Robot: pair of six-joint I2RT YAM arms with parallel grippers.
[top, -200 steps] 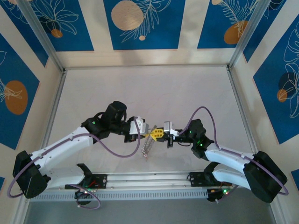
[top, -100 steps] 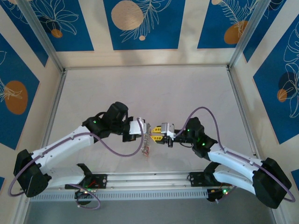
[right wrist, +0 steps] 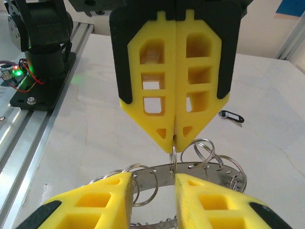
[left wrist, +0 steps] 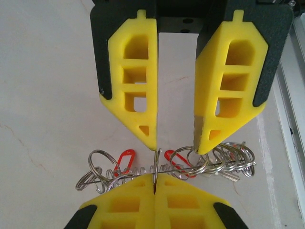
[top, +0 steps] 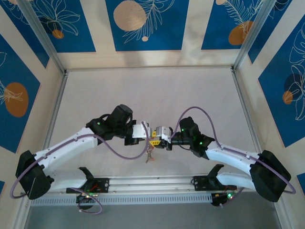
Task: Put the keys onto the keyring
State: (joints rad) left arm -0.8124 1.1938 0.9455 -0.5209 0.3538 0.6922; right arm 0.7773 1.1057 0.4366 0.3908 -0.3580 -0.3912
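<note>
The keyring is a thin grey metal band hung with many small silver split rings, dangling between the two grippers. Red-headed keys hang among the rings, one more of them beside the middle. My left gripper is shut on one upright split ring of the keyring. In the left wrist view, the right gripper comes in from the top edge. My right gripper is part open, its fingertips just above the band, one fingertip touching a ring. Both grippers meet tip to tip.
A black key tag lies on the white table beyond the keyring. The aluminium rail and an arm base run along the near edge. Frame posts and patterned walls enclose the table.
The right arm has moved only slightly left, its fingertips meeting the left gripper's at the keyring. The keyring hangs a little further towards the near edge.
</note>
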